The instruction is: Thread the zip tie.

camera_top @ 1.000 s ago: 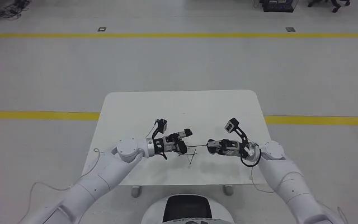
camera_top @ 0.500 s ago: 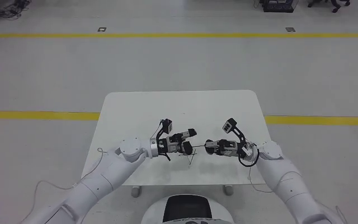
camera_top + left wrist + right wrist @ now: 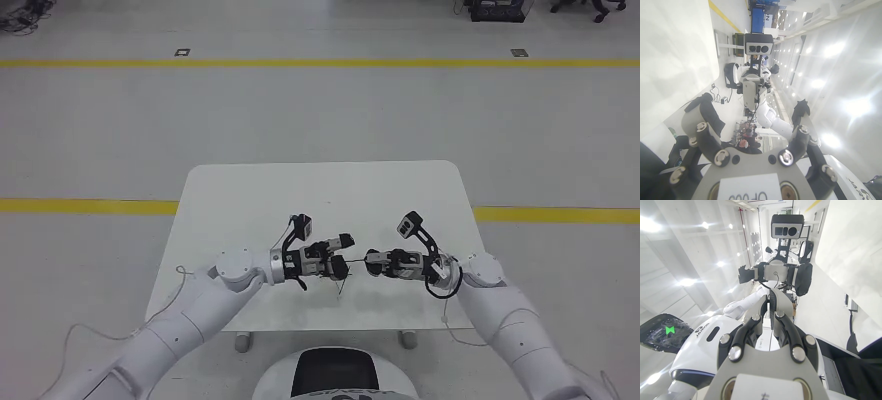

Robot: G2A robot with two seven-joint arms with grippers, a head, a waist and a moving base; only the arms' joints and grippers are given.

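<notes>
In the top view a thin black zip tie (image 3: 355, 264) runs level between the two grippers above the white table (image 3: 250, 200), and other thin black ties lie on the table below the left gripper. My right gripper (image 3: 370, 262) is shut on the zip tie; in its own wrist view the fingers (image 3: 779, 302) are pressed together around a dark ribbed strip (image 3: 772, 308). My left gripper (image 3: 342, 256) faces it a short gap away, standing open (image 3: 751, 103), with its black pads (image 3: 702, 106) on either side of the tie's free end. The tie is too thin to make out in the left wrist view.
Both grippers hover over the front middle of the table, near its front edge (image 3: 320, 328). The rest of the tabletop is bare white. Grey floor with yellow lines (image 3: 90, 206) surrounds the table.
My left gripper has moved right, closing the gap to the right gripper. The right gripper has shifted slightly left, still holding the zip tie.
</notes>
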